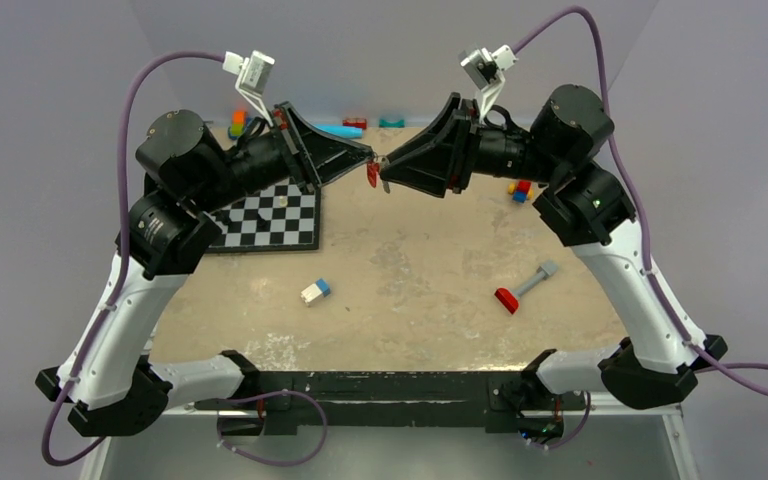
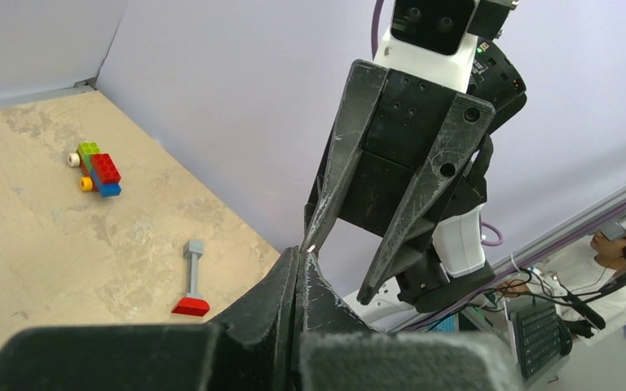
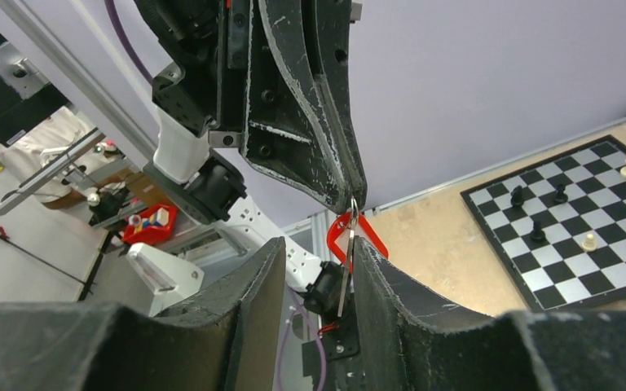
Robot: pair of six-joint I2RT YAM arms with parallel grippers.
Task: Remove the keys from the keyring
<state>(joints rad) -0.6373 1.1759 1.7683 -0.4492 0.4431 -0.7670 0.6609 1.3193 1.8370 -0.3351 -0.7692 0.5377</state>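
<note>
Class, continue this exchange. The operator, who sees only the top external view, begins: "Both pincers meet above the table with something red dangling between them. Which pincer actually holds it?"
Observer: The right wrist view shows the left pincer shut on the keyring, with a red loop hanging just below.
Operator: Is the right pincer gripping anything?
Observer: No. In its own wrist view the right pincer stands open, and a silver key hangs in the gap, not clamped.
</note>
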